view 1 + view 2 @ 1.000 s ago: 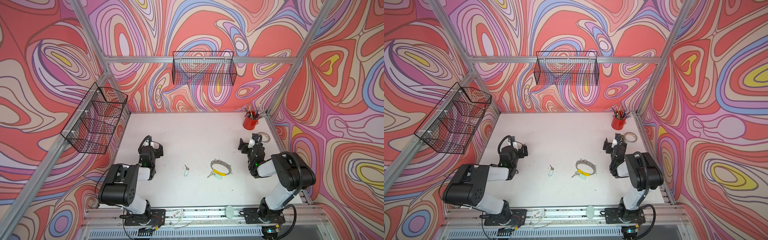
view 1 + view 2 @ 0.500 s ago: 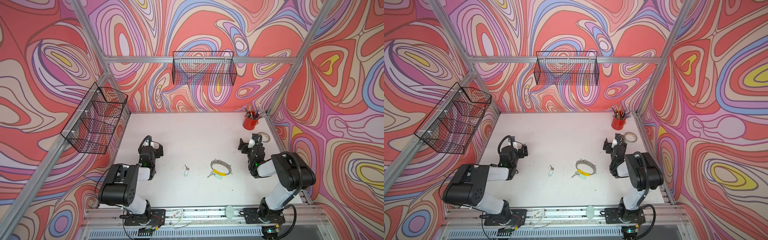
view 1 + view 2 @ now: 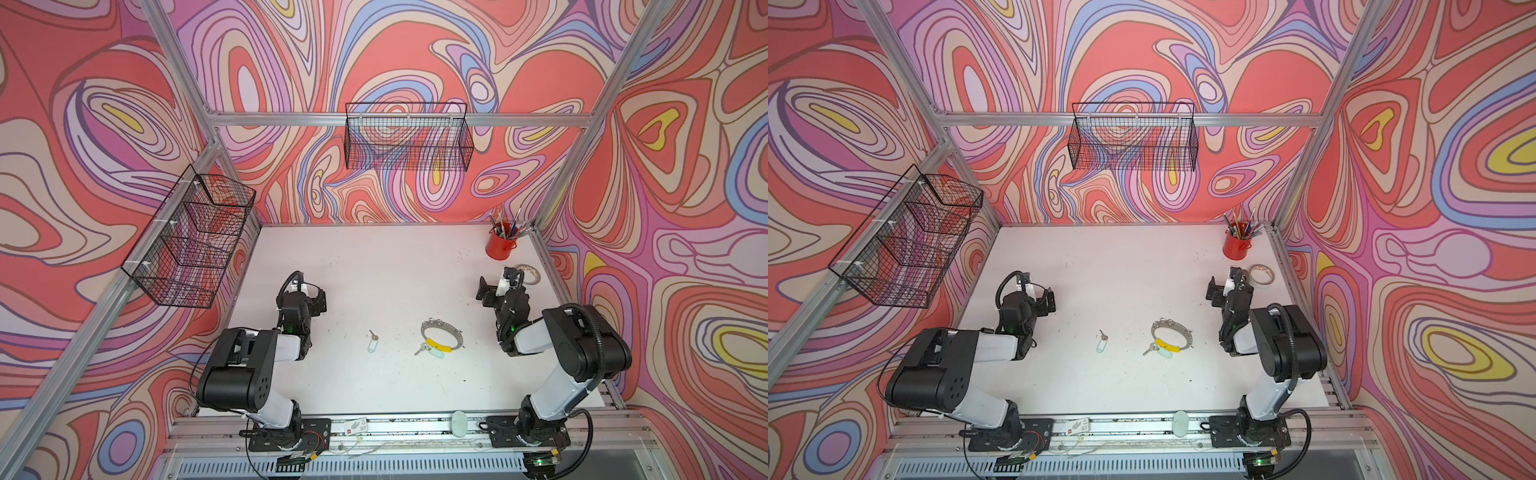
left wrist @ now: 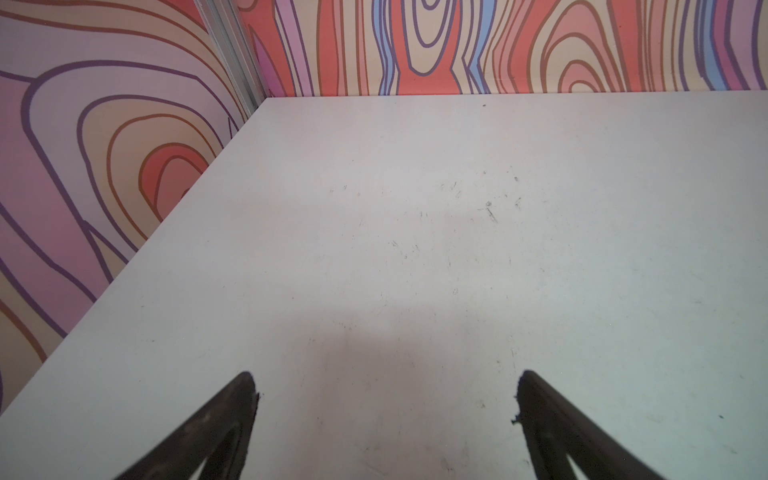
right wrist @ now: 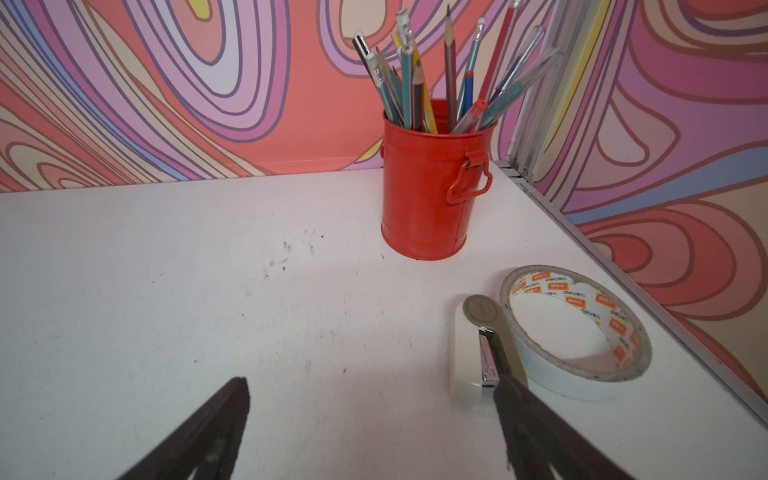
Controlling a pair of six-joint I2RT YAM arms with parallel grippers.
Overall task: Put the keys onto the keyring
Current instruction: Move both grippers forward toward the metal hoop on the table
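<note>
Large flat grey metal hoop keyring, yellow sleeve, flat on white desk. Loose key, small silver metal with pale translucent plastic tag, lies left of keyring, apart. Second key, same kind, touches keyring rim beside sleeve; threaded or not, cannot tell. Left pincer well left of keyring, spread wide, empty. Right pincer right of keyring, spread wide, empty.

Too small to tell in both top views: whether the key beside the keyring is threaded on. The right claw partly hides the stapler.
</note>
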